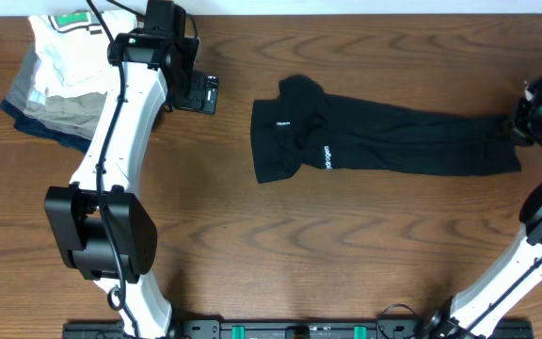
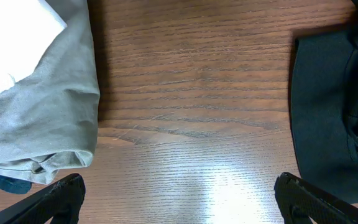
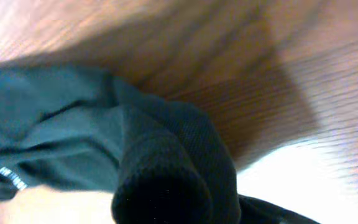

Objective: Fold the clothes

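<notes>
- The long, soft black garment [image 1: 393, 141] with small white logo marks [image 1: 327, 156] lies on the brown wooden table [image 1: 346, 254]. It stretches across the centre and the right part of the overhead frame. Its wider end is toward the centre and its narrow end reaches nearly to the right edge.
- The wider end is partly folded over itself and has some wrinkles.
- The right gripper [image 1: 527, 121] is at the narrow end, at the right edge of the overhead frame. It is closed and pinches the fabric there.
- In the right wrist view the black garment [image 3: 160, 162] is bunched up close to the camera and blurred. Only part of one black finger is visible, at the bottom edge.
- The left gripper [image 1: 199, 92] is in the upper left of the overhead frame, with its jaws wide apart and holding nothing.
- In the left wrist view its two black fingertips [image 2: 64, 196] stand at the lower corners, above bare wood.
- It hangs between the garment's wider end and a pile of folded white, khaki and navy garments [image 1: 55, 85] in the upper left corner, and touches neither.
</notes>
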You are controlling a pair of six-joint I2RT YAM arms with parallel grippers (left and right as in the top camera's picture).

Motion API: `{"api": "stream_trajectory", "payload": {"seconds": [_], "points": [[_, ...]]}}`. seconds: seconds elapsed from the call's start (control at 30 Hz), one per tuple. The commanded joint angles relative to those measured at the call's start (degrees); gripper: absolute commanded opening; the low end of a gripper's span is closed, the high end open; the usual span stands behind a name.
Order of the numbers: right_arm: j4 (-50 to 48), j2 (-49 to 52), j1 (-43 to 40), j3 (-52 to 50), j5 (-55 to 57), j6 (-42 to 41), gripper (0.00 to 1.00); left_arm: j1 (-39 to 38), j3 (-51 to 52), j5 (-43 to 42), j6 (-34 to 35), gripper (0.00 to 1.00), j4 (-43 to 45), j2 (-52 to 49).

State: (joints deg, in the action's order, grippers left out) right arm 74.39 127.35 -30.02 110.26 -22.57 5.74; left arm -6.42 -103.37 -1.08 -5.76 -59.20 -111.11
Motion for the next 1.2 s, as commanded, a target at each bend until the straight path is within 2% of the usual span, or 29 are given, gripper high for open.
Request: {"api": "stream_trajectory", "payload": {"seconds": [0.0, 0.2, 0.43, 0.67, 0.7, 0.8, 0.87, 0.93, 1.17], "points": [[2.1, -0.6, 4.7, 3.0, -3.0, 1.8, 0.01, 0.2, -0.6, 0.5, 0.8, 0.98, -0.3, -0.3], [1.4, -1.4, 15.4, 3.3, -3.0, -3.6, 0.01, 0.2, -0.5, 0.4, 0.8, 0.98, -0.3, -0.3], [-4.9, -1.3, 27.8, 3.3, 0.2, -10.7, 0.01, 0.2, -0.5, 0.5, 0.7, 0.98, -0.2, -0.3], [-8.7, -1.3, 36.9, 3.3, 3.3, -14.9, 0.01, 0.2, -0.2, 0.5, 0.7, 0.98, -0.2, -0.3], [-8.9, -1.3, 37.6, 3.3, 3.3, -14.9, 0.05, 0.2, -0.2, 0.5, 0.7, 0.98, -0.2, -0.3], [-8.8, -1.3, 39.6, 3.3, 3.2, -14.6, 0.44, 0.2, -0.2, 0.5, 0.7, 0.98, -0.2, -0.3], [-8.1, -1.4, 40.7, 3.3, 3.1, -13.6, 0.6, 0.2, -0.2, 0.5, 0.7, 0.98, -0.1, -0.3], [-6.9, -1.5, 41.0, 3.3, 3.1, -13.4, 0.62, 0.2, -0.2, 0.5, 0.7, 0.98, 0.1, -0.3], [-4.1, -3.1, 39.0, 3.3, 3.3, -12.0, 0.6, 0.2, -0.2, 0.5, 0.7, 0.98, 0.7, -0.3]]}}
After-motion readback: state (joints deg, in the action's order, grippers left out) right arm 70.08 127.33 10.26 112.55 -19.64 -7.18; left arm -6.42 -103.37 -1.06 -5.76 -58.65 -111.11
